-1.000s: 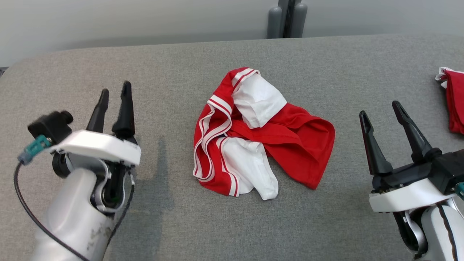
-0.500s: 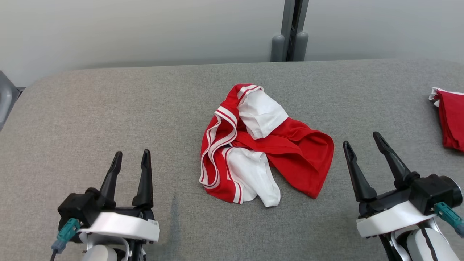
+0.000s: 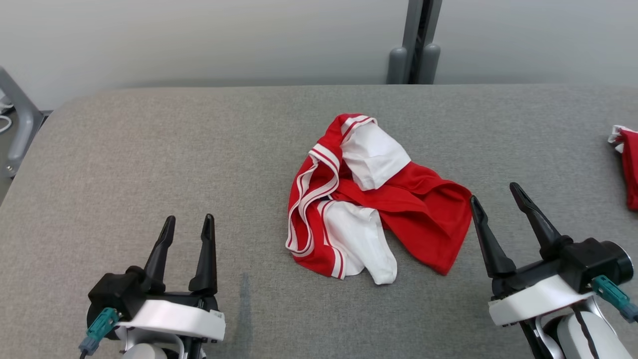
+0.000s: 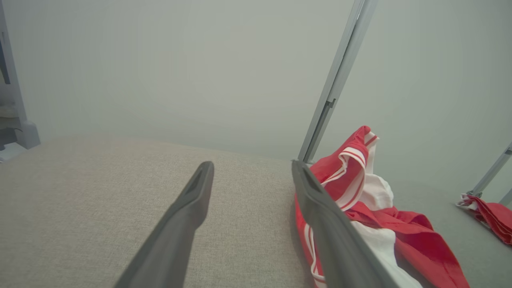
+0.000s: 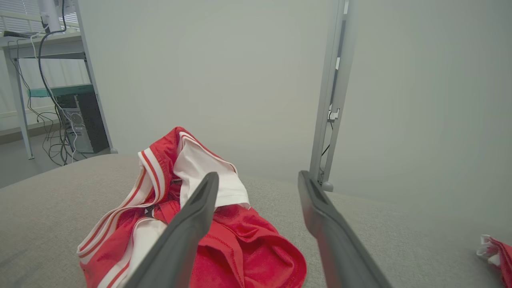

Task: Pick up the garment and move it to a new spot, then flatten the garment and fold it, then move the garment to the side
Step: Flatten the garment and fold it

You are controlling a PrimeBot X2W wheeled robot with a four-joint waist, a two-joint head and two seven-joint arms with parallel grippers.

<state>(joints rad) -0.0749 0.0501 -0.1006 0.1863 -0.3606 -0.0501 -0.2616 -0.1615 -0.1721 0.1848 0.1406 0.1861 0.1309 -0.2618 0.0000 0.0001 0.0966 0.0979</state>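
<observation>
Both jaws gape empty: left gripper (image 3: 189, 217) apart from the crumpled garment (image 3: 423, 219), right gripper (image 3: 493, 191) beside it, perhaps touching.

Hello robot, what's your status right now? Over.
Left gripper open, empty, well left of garment. Right gripper open, empty, close by its right edge. Garment crumpled on table, not yet lifted. Nothing between; another red cloth far right.

red garment (image 3: 398, 202) with white sleeves and striped trim lies crumpled in a heap, just left of the right claw (image 3: 493, 192), well right of the left claw (image 3: 190, 218).
</observation>
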